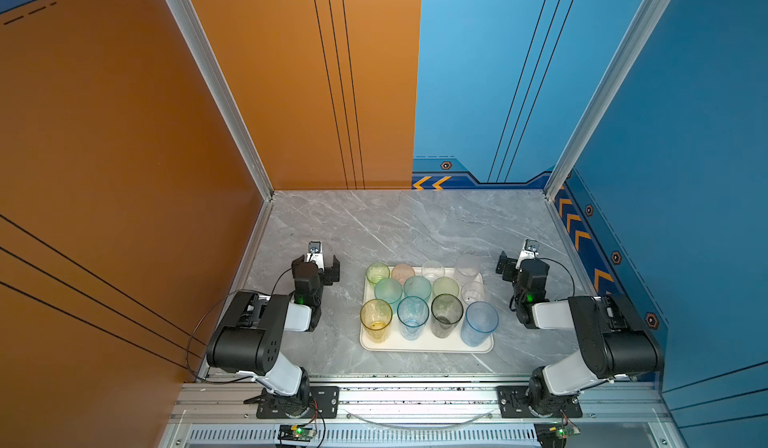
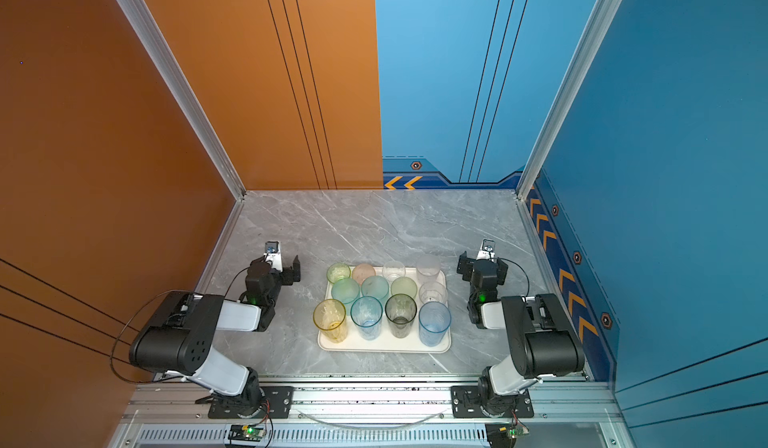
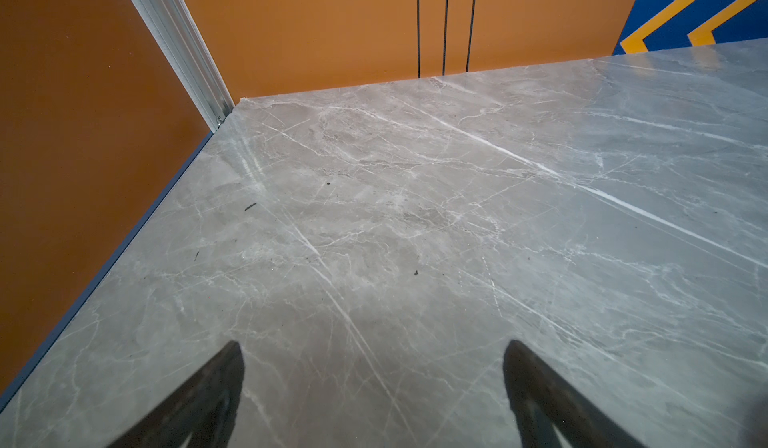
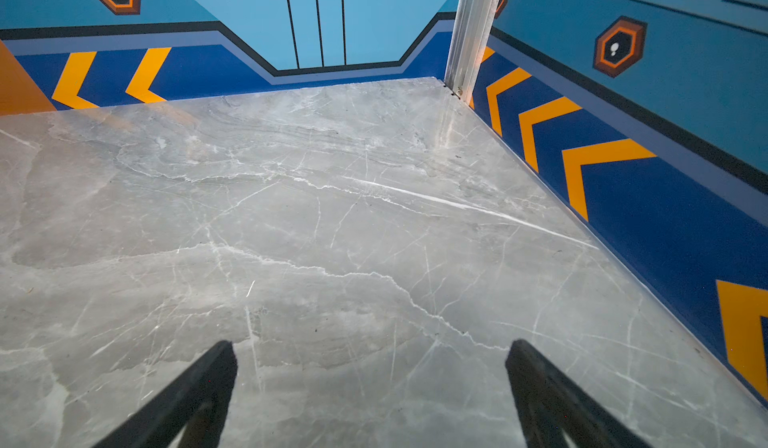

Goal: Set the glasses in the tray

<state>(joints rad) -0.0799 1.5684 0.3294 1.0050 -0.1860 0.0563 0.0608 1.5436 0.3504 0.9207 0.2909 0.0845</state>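
The left gripper (image 1: 320,263) is seen just left of the tray, apart from it, its jaws spread wide with nothing between them. In the left wrist view only the grey marble tabletop (image 3: 415,217) is framed between its fingertips (image 3: 232,362). The cream tray (image 1: 428,344) is set on the marble between the two arms. Twelve glasses (image 1: 417,287) are stood upright on it in three rows, from a yellow tumbler (image 1: 376,319) at the near left to a tall blue tumbler (image 1: 480,321) at the near right. The right gripper (image 1: 519,263) is held just right of the tray, likewise spread wide and empty.
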